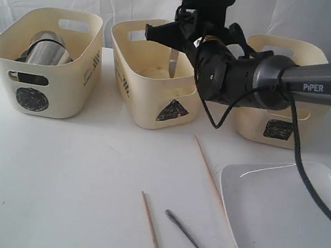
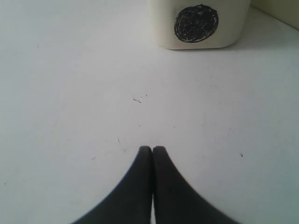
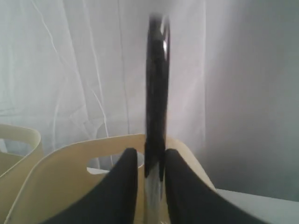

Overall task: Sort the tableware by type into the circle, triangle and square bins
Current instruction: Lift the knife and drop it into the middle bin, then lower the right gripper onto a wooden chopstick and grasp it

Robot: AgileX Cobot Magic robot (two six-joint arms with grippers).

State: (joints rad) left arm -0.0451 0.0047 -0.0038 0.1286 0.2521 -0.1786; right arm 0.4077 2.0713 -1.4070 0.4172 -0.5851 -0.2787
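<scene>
Utensil axis: steel utensil upright between right gripper jaws, dipping into triangle bin.
Grip: jaws slightly parted; cannot tell whether they pinch it.

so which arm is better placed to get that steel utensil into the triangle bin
Right: the shiny steel utensil sits between the right gripper's fingers, above the cream triangle-marked tub. The left gripper is shut, over the white table, well short of the circle-marked tub.

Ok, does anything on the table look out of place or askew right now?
Nothing spilled or damaged. The triangle bin sits turned at an angle, not square-on like the square bin beside it. The near chopstick lies by the fork, the far chopstick by the plate, not paired.
</scene>
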